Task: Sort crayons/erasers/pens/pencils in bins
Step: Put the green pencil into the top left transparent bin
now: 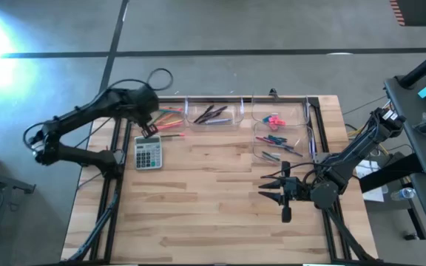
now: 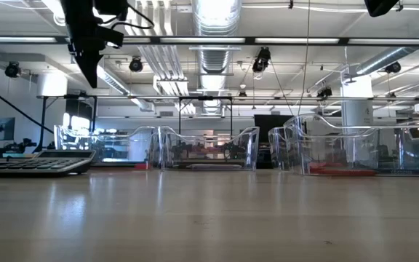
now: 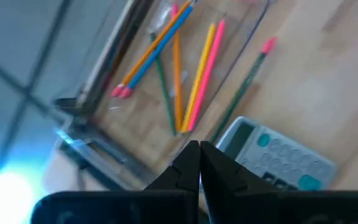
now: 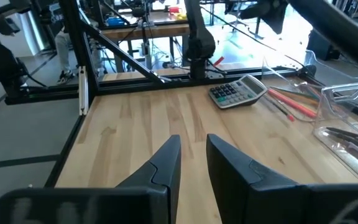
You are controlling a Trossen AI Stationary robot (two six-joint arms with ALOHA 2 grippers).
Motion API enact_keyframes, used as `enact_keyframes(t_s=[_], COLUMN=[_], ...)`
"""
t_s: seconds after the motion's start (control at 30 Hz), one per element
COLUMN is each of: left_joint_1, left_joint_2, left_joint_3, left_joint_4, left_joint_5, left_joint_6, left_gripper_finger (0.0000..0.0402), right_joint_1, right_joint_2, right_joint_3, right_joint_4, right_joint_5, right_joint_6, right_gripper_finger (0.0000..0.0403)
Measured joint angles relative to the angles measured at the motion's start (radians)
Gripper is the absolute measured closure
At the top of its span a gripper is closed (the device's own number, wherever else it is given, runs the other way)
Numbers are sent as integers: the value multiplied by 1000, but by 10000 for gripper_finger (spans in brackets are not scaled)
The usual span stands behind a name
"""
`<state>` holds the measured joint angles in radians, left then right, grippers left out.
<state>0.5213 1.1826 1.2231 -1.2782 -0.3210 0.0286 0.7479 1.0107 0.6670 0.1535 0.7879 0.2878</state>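
Surface point(image 1: 220, 214): pale wooden planks; near half bare
Bins point(image 1: 211, 112): four clear trays along the far edge, toward the far right corner
Calculator point(image 1: 148, 154): grey; left side, just in front of the far-left bin
Left claw point(image 1: 151, 130): fingers pressed together, holding nothing; above the calculator's far end
Right claw point(image 1: 271, 187): narrow gap, holding nothing; near the right edge, pointing left
Pencils point(image 1: 170, 117): bright sticks in the far-left bin; one green stick point(image 3: 244, 87) beside it on the surface
Pens point(image 1: 211, 114): dark sticks; second bin
Erasers point(image 1: 274, 120): pink; far-right bin
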Motion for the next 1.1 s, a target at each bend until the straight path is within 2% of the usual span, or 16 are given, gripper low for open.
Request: enact_keyframes(t_s=[0.1,0.23,0.43,0.53,0.73,0.83,0.9,1.0,1.1], left_joint_1=[51,15,-72,-94,-125,-127,-127,-133,-152], left_joint_2=[-66,-93,-7,96,314,384,412,435,434], left_joint_3=[-64,-143,-217,-216,-210,-210,-213,-220,-259], left_joint_4=[71,136,280,315,393,448,475,513,623], left_joint_5=[70,87,127,130,113,23,-39,-107,-160], left_joint_6=[58,113,102,85,77,-25,-156,-363,-526], left_gripper_finger=[400,401,394,363,271,244,240,245,261], right_joint_1=[-2,-7,-32,-42,-44,-44,-44,-44,-44], right_joint_2=[0,0,6,6,6,6,6,6,6], right_joint_3=[0,0,0,0,0,0,-1,-1,-1], right_joint_4=[0,0,0,0,-1,-10,-30,-44,-45], right_joint_5=[4,52,58,58,50,50,50,50,50], right_joint_6=[-12,-14,-18,-19,-19,-14,-3,1,1], right_gripper_finger=[332,327,323,326,329,327,325,323,326])
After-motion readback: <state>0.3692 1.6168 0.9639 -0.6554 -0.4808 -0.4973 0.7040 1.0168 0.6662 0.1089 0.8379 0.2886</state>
